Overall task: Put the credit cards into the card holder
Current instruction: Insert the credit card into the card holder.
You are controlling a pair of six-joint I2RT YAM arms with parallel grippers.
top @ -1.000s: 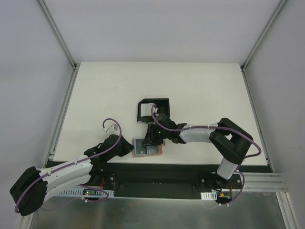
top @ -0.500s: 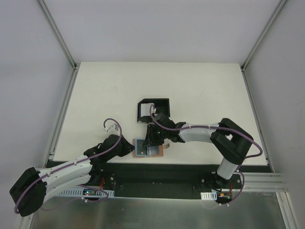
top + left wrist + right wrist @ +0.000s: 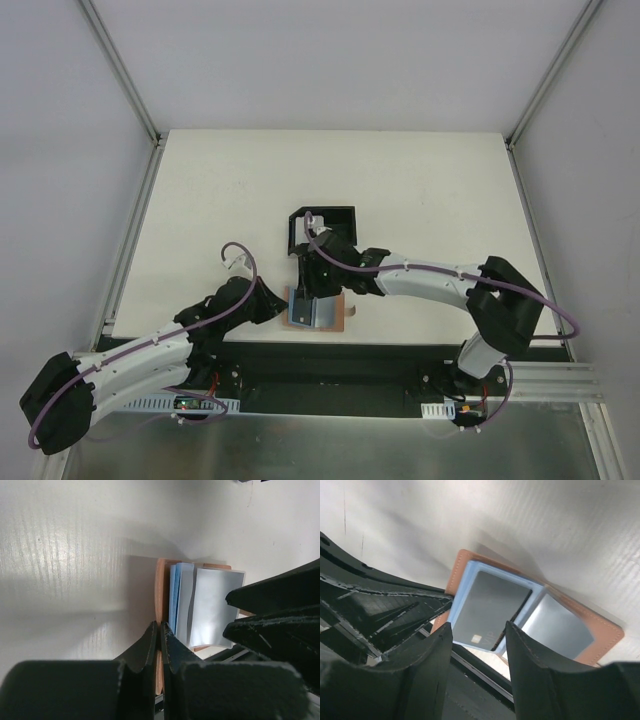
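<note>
Hovering low over the card holder (image 3: 340,316) in the top view, the right gripper (image 3: 312,298) has the credit cards (image 3: 305,314) directly beneath it, so the coming move looks like a short shift rather than a reach. The holder lies opened flat at the near edge of the table (image 3: 220,200), its long axis running left to right along that edge. A black box (image 3: 342,214) sits just behind the right arm's wrist. The left gripper (image 3: 278,306) meets the holder's left end, so both arms are at the holder, the right one above the cards. From the left wrist, that gripper's fingers (image 3: 150,645) are closed tight, pinching the thin tan leather edge. Beyond them a stack of light blue cards lies partly under a pale grey one, all smooth but slightly bent. The right arm's dark bulk crowds the right side. From the right wrist, the jaws stand moderately apart and hold nothing. Through the gap shows a dark grey card on a light blue one, and a paler card beside it toward the other half. The stitched brown leather frames them, and the cards appear to rest on the pockets rather than fully inside them.
</note>
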